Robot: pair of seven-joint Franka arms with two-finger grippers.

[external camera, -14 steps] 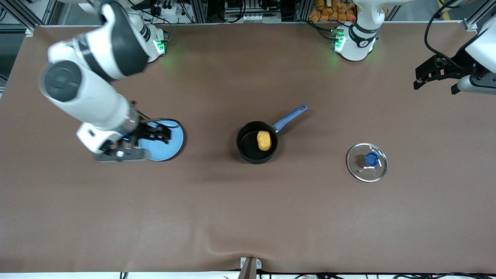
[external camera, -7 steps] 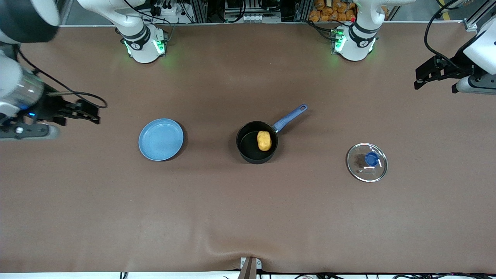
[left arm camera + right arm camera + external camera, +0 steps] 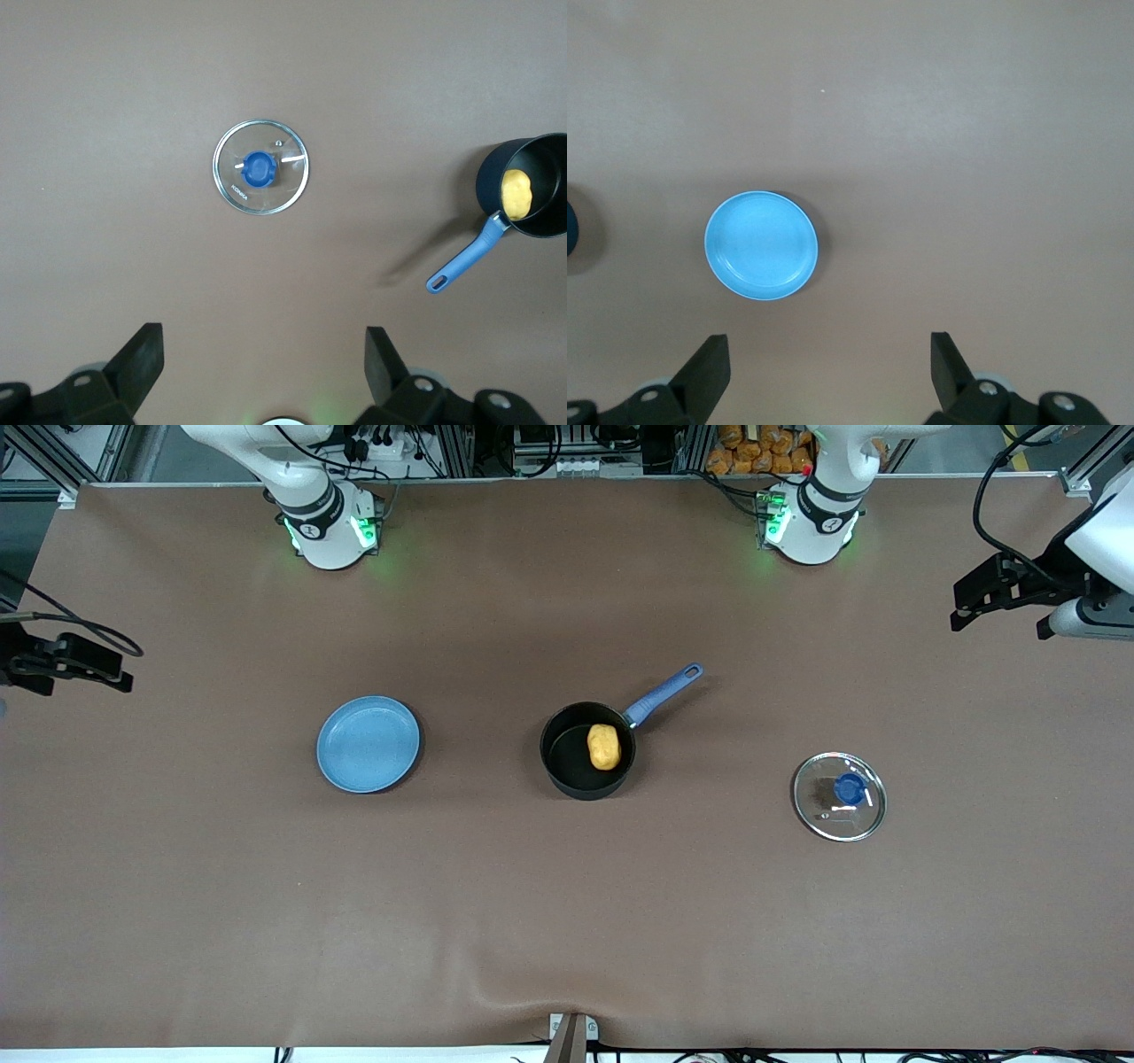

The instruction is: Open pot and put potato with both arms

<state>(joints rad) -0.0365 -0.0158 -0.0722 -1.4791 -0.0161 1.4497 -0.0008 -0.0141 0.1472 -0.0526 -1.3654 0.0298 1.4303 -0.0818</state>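
Note:
The black pot (image 3: 567, 766) with its blue handle (image 3: 664, 691) stands uncovered at the table's middle. The yellow potato (image 3: 603, 746) lies inside it. The glass lid (image 3: 839, 795) with its blue knob lies flat on the table toward the left arm's end. The left wrist view shows the lid (image 3: 261, 167), the pot (image 3: 492, 181) and the potato (image 3: 516, 194). My left gripper (image 3: 957, 607) is open and empty, high over the table's left-arm end (image 3: 263, 341). My right gripper (image 3: 124, 671) is open and empty, high over the right-arm end (image 3: 828, 345).
A flat light-blue plate (image 3: 368, 744) sits between the pot and the right arm's end, and it also shows in the right wrist view (image 3: 761, 245). The arm bases (image 3: 328, 527) (image 3: 811, 522) stand along the table's edge farthest from the front camera.
My right arm has swung away from over the plate, out to the right-arm end of the table. The left arm, pot, potato and lid have stayed put.

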